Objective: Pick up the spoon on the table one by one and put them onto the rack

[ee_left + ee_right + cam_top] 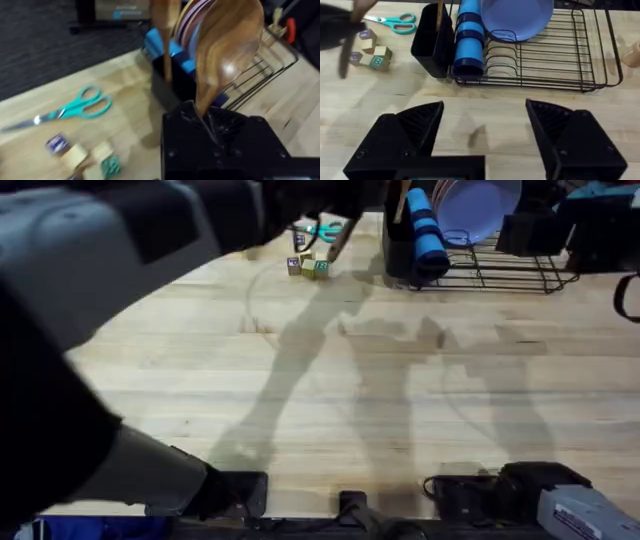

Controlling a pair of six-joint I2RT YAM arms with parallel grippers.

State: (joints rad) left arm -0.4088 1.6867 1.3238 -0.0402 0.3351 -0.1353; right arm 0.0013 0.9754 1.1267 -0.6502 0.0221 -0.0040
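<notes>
One rack (540,60) stands at the table's (330,400) one o'clock edge, its black caddy (432,42) on the side toward eleven o'clock already holding a wooden handle. The left gripper (207,127) is closed on the spoon (227,50), pinching its handle, glossy bowl up, just beside the caddy. I judge the spoon light, stiff and smooth; a mid-handle pinch suits it. The right gripper (485,120) hangs wide apart, empty.
</notes>
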